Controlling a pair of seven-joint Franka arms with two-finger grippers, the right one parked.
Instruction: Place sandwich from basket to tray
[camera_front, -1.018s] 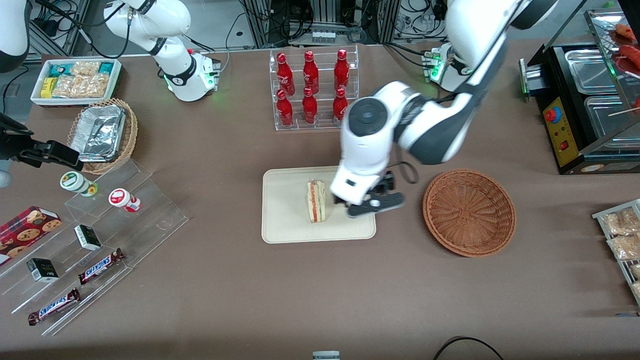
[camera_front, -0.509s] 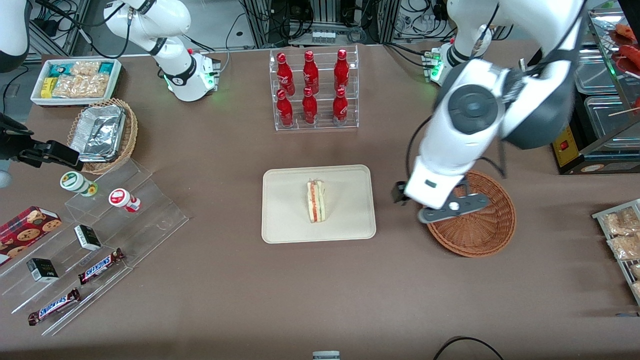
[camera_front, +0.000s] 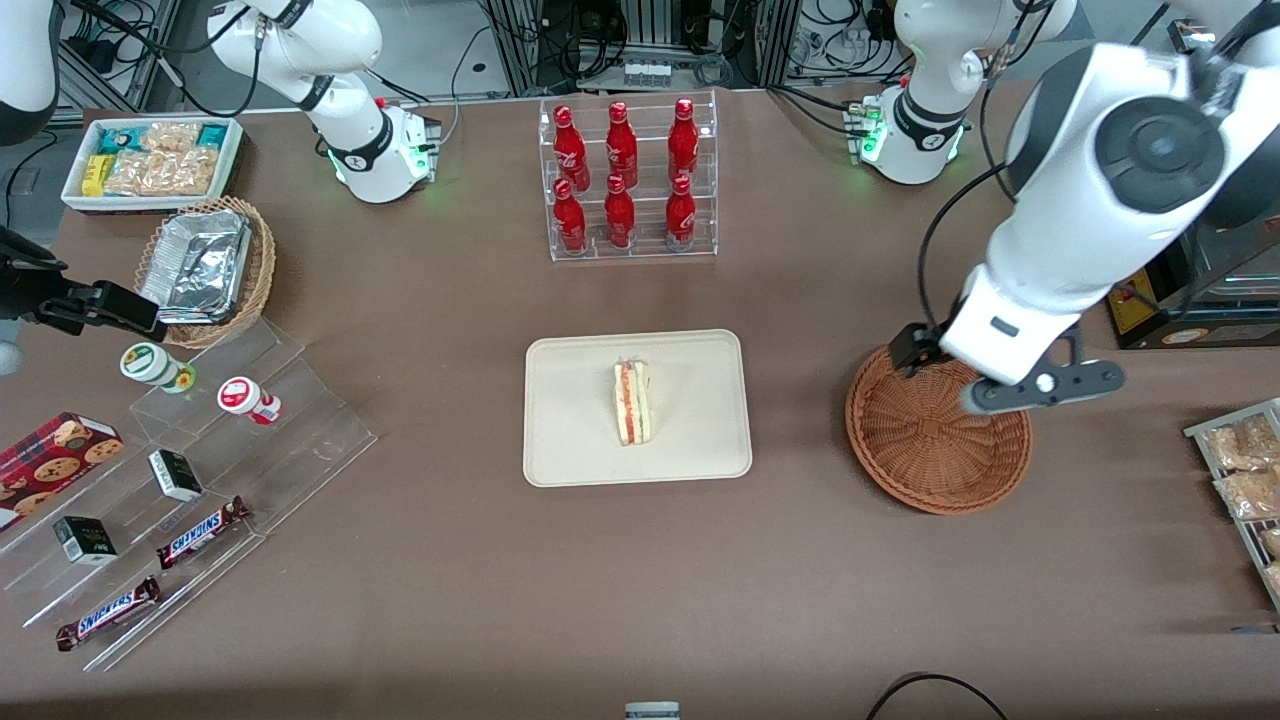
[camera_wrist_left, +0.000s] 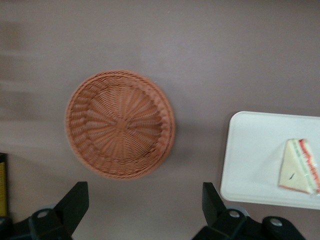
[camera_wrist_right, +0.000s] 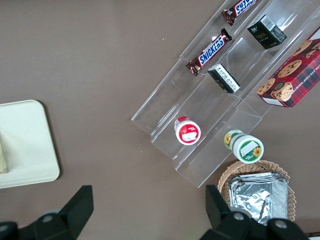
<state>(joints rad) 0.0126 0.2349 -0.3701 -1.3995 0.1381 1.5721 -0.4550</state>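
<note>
End effector (camera_front: 1005, 385) wide apart above seemingly empty basket (camera_front: 938, 427); sandwich (camera_front: 632, 402) on tray (camera_front: 570, 420).

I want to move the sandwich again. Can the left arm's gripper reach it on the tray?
Probably yes. The gripper hangs open above the basket, and the sandwich lies uncovered on the tray.

White glossy arm casings with dark grey joint caps, black cable, black end effector (camera_front: 1000, 375) fingers (camera_wrist_left: 72, 202).

White triangular sandwich (camera_front: 632, 403) lying on cream tray (camera_front: 580, 440), empty reddish-brown wicker basket (camera_front: 925, 460) beside it, pincer (camera_front: 985, 385) above basket.
</note>
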